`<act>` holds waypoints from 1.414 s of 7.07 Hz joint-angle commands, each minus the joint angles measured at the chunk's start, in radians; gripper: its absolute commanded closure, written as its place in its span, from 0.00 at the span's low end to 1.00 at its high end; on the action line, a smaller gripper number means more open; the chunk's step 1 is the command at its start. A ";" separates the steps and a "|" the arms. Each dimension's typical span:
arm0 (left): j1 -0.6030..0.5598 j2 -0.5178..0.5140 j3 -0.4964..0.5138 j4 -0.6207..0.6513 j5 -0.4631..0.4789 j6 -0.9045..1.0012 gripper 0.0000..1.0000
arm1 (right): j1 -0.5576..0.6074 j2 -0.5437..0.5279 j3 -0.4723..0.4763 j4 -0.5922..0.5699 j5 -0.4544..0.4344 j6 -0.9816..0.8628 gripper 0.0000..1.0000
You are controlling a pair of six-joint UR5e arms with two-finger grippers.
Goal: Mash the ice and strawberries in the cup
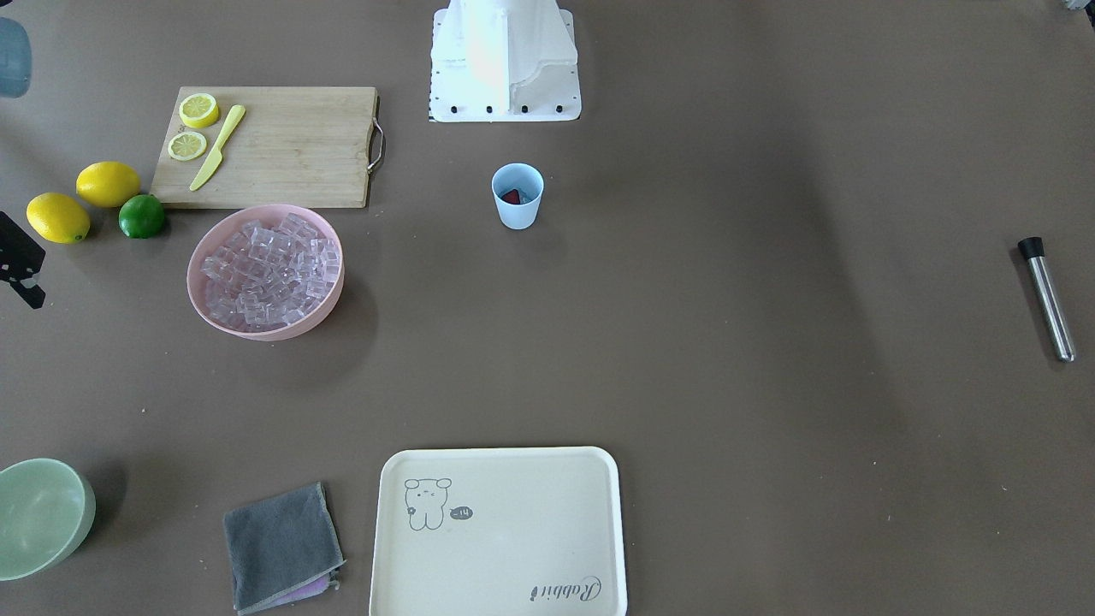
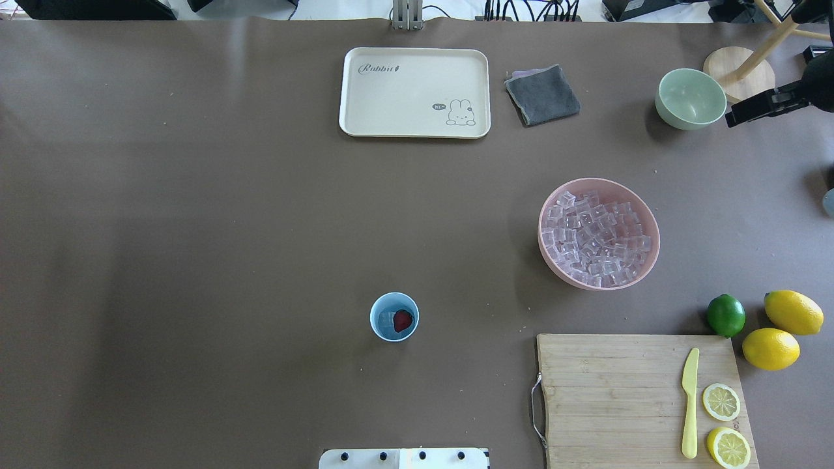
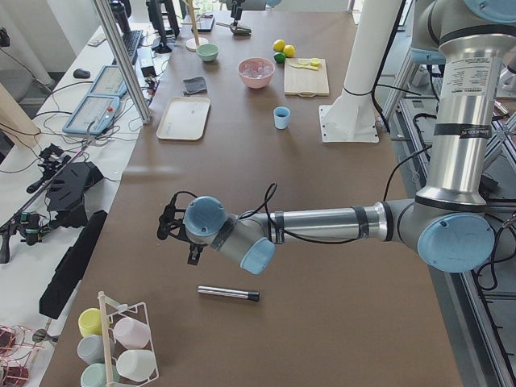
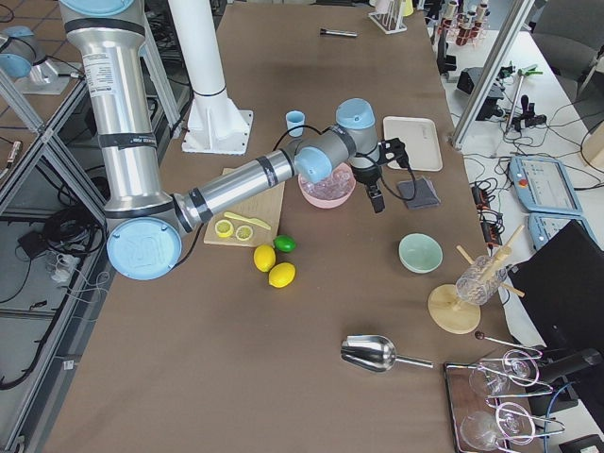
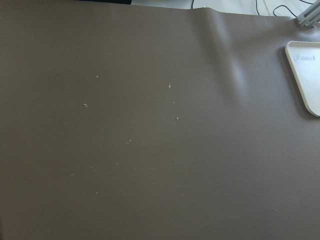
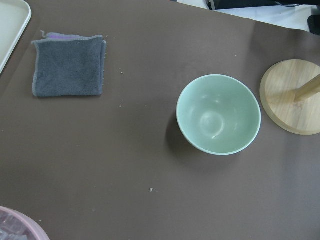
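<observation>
My cup stands upright near the middle of the tabletop's edge by my base. It holds the strawberry and what looks like one clear cube beside it. The ice is heaped in the pink bowl toward the right end. My left gripper hovers near the left end, close to the metal muddler. My right gripper hangs by the far right corner. Both are wide open.

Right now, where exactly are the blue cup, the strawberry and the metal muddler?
blue cup (image 1: 517,218): front-facing view, its outer wall.
strawberry (image 2: 403,320): overhead view, the berry's middle, inside the cup.
muddler (image 1: 1050,308): front-facing view, its steel shaft.
</observation>
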 commanded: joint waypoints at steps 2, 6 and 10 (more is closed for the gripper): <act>0.026 -0.088 0.138 0.142 0.107 0.106 0.03 | 0.084 -0.003 -0.009 -0.011 0.023 -0.107 0.00; 0.111 -0.188 0.267 0.218 0.172 0.196 0.03 | 0.084 -0.006 -0.032 0.004 0.018 -0.111 0.00; 0.187 -0.180 0.297 0.214 0.273 0.203 0.03 | 0.081 0.003 -0.044 0.004 -0.040 -0.111 0.00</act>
